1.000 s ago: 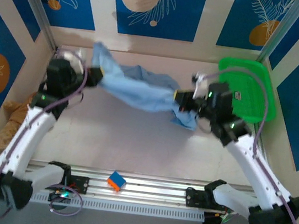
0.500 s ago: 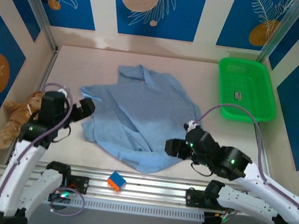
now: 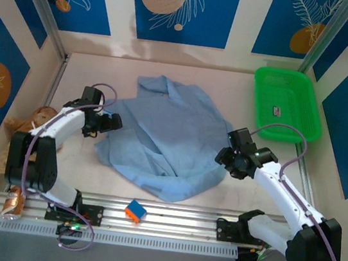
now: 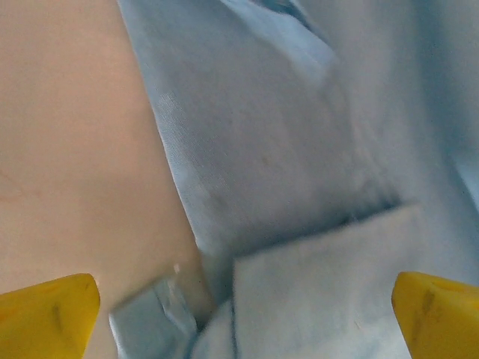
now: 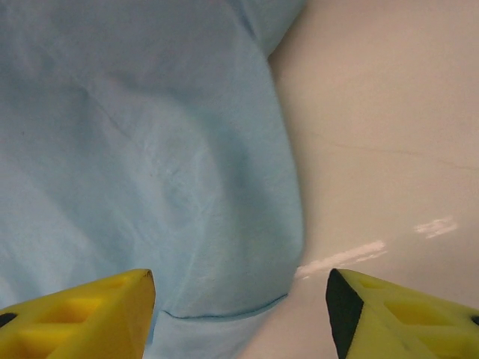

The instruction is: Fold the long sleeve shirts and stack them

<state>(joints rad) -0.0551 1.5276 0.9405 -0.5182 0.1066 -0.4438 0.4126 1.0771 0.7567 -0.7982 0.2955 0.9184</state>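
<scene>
The long sleeve shirt (image 3: 165,145) was light blue and thin. It lay spread out and wrinkly in the middle of the tabletop (image 3: 79,156), with its collar at the far end and some loose folds near the front edge. A green basket (image 3: 295,96) sat at the far right, well apart from the shirt, and a small dark and white tag (image 3: 278,111) lay inside it. A teddy bear (image 3: 22,125) lay at the left side. A little orange and blue block (image 3: 135,211) sat on the near rail. The left gripper (image 3: 115,122) was at the shirt's left edge, with its yellow fingers spread wide and nothing between them. The left wrist view showed, up close, a folded flap and a small cuff-like bit there. The right gripper (image 3: 225,157) was at the shirt's right edge, also spread apart and holding nothing. The right wrist view showed the shirt's round edge next to bare tabletop.
</scene>
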